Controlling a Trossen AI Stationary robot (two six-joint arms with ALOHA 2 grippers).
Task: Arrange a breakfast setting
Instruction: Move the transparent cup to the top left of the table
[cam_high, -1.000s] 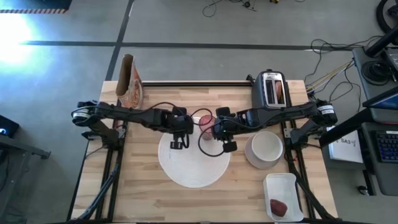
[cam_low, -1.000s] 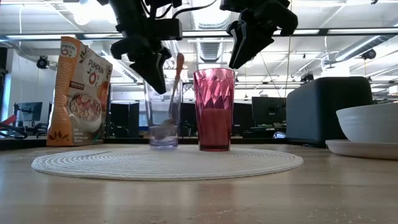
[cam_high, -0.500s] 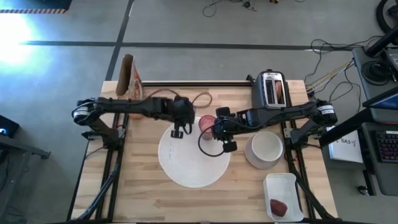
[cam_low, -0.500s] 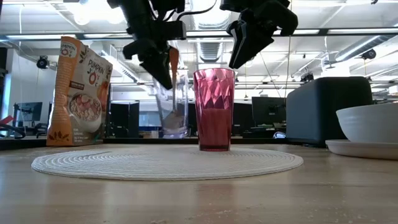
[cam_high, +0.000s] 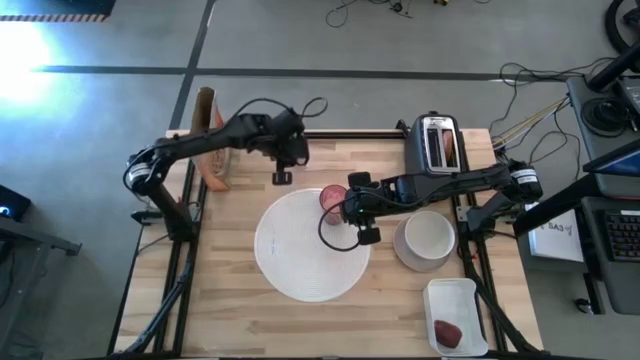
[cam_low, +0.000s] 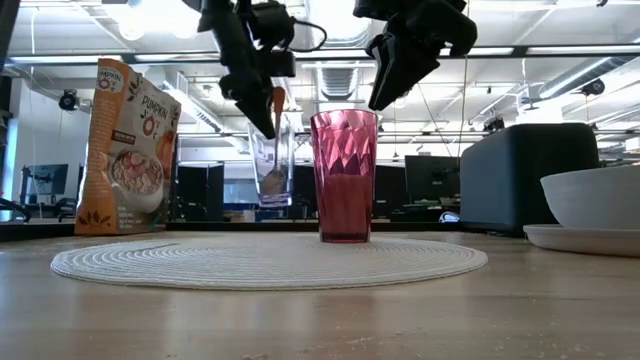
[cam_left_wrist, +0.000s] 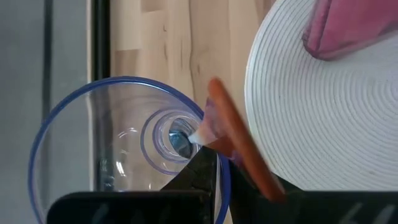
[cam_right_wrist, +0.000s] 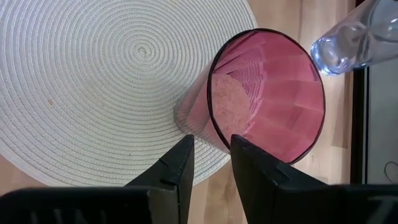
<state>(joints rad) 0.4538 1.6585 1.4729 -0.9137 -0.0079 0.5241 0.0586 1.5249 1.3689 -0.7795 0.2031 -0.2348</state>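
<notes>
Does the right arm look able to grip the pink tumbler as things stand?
Probably yes: the right gripper hangs open just above the pink tumbler, fingers astride its rim, nothing between; the left gripper holds a clear glass off to the side.

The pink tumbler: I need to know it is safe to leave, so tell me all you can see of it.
The pink tumbler is translucent, faceted, plastic-looking and wider at its open top. It stands upright near the far edge of the round white woven mat. Its inside holds something pink. The right gripper hangs above its rim, fingers slightly apart, not touching it.
</notes>
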